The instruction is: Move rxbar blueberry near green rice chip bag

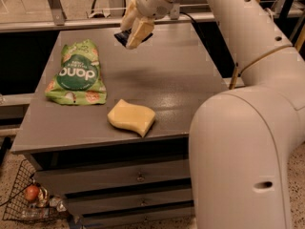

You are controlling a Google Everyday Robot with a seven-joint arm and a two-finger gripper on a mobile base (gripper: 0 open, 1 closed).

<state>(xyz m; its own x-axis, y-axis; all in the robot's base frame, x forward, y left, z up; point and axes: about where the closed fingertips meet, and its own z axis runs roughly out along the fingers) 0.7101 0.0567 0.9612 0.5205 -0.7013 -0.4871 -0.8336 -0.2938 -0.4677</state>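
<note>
- My gripper [128, 35] is up in the air over the far edge of the table [181, 89], right of the bag and clear of the surface.
- The fingers [138, 32] are clamped on the rxbar blueberry [121, 36]. Only its dark ends show, sticking out on both sides.
- The green rice chip bag [76, 73] lies flat on the left side of the table with its long axis running front to back. The bar is well apart from it, up and toward the far right of it.
- The yellow sponge [132, 117] sits near the front edge, just right of the bag's lower corner. It isn't part of the job and shouldn't be touched.
- Step in hand, as I read it: carry the bar across, then set it down. The grasp looks done and placement is not yet done.
- Best drop zone is the bare strip right of the bag's upper half, beyond the sponge.
- Plan: translate left and toward the front at this height, then go straight down once I'm over the strip. No dragging across the surface.
- I'd stop beside the bag, not on it. The bag is crinkly and light, so a nudge would shift it.
- The bar should be nearly flat and very low before I release, since a thin wrapper may slide or flip if dropped.
- Risk: the grip looks near the middle, but the bar may still tilt. Slow, smooth motion is the fix.
</note>
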